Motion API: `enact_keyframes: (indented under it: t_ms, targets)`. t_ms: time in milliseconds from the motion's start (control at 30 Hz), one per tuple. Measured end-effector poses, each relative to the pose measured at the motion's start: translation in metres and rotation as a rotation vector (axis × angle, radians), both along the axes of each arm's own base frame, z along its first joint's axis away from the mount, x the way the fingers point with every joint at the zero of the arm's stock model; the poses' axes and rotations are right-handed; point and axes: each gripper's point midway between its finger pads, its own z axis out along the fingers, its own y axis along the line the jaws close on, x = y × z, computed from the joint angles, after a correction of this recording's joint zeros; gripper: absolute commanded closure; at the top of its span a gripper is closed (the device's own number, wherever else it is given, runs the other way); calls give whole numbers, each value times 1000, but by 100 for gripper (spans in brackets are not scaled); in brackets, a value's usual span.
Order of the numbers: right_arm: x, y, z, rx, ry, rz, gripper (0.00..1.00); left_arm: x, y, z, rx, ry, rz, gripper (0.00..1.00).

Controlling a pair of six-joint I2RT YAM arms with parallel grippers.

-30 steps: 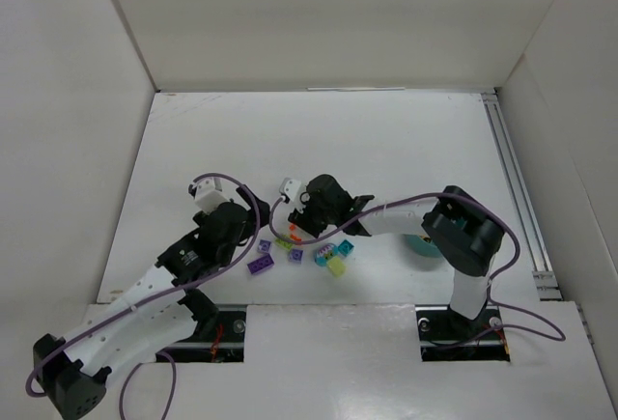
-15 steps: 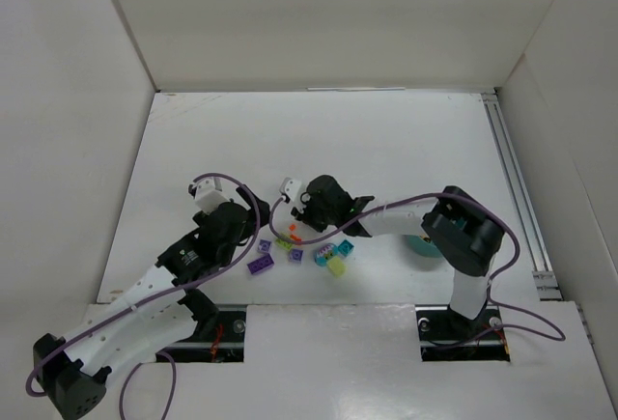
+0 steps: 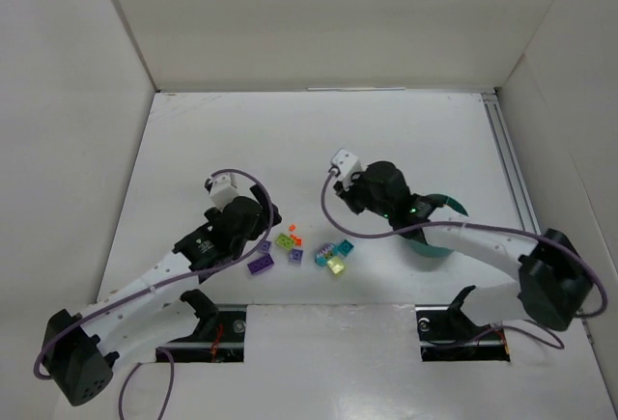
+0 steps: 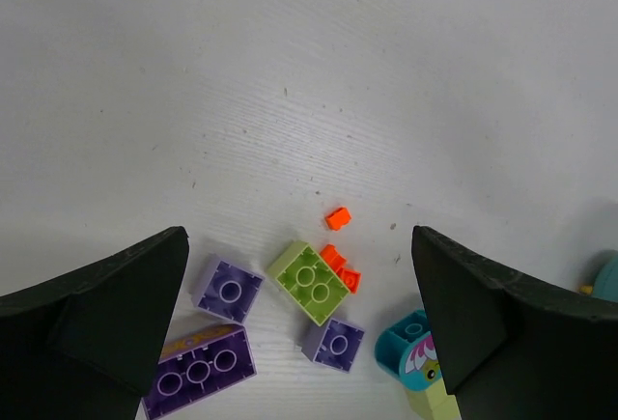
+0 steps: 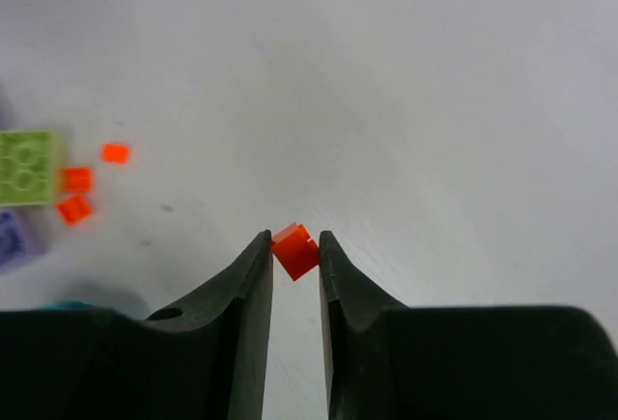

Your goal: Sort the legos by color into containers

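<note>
My right gripper (image 5: 294,246) is shut on a tiny orange lego (image 5: 295,252), pinched at the fingertips above the bare table, right of the pile. Left of it lie a lime green brick (image 5: 27,167) and three orange bits (image 5: 116,153). My left gripper (image 4: 299,237) stands wide open over the pile, holding nothing. Below it are the lime green brick (image 4: 309,283), purple bricks (image 4: 229,288), a long purple brick (image 4: 198,372), orange bits (image 4: 338,217) and a teal piece (image 4: 413,350). The teal bowl (image 3: 429,248) with the containers is largely hidden under my right arm.
White walls box in the table on three sides. A metal rail (image 3: 512,179) runs along the right edge. A yellow-green brick (image 3: 336,266) and teal bricks (image 3: 344,246) lie between the pile and the bowl.
My right gripper closed on an orange lego in the pile, lifted it and swung right and back. My left arm shifted slightly right, toward the pile, still open.
</note>
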Motion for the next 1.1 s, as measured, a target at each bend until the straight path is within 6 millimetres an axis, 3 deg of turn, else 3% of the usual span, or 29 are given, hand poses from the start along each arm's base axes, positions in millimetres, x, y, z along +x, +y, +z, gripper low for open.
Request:
enact_keyframes:
  t_ms: [100, 200, 333, 500, 667, 800, 1067, 1100]
  targets:
    - [10, -62, 14, 8, -20, -159, 83, 2, -3, -6, 18, 19, -13, 0]
    - [10, -112, 23, -10, -27, -301, 83, 4, -8, -9, 24, 24, -37, 0]
    - [4, -161, 28, -42, -17, -445, 82, 8, -15, -10, 30, 28, -69, 0]
    - [-5, -211, 14, -91, 44, -600, 82, 16, -24, -11, 46, 46, -100, 0]
    - [-16, -231, -7, -137, 115, -654, 81, 20, -33, -16, 56, 71, -132, 0]
    - [-20, -239, -12, -150, 136, -675, 77, 21, -38, -22, 68, 94, -156, 0]
    - [-21, -243, -14, -152, 146, -688, 51, 23, -48, -26, 73, 105, -207, 0]
    - [-21, -242, -14, -151, 146, -686, 44, 23, -50, -27, 76, 110, -218, 0]
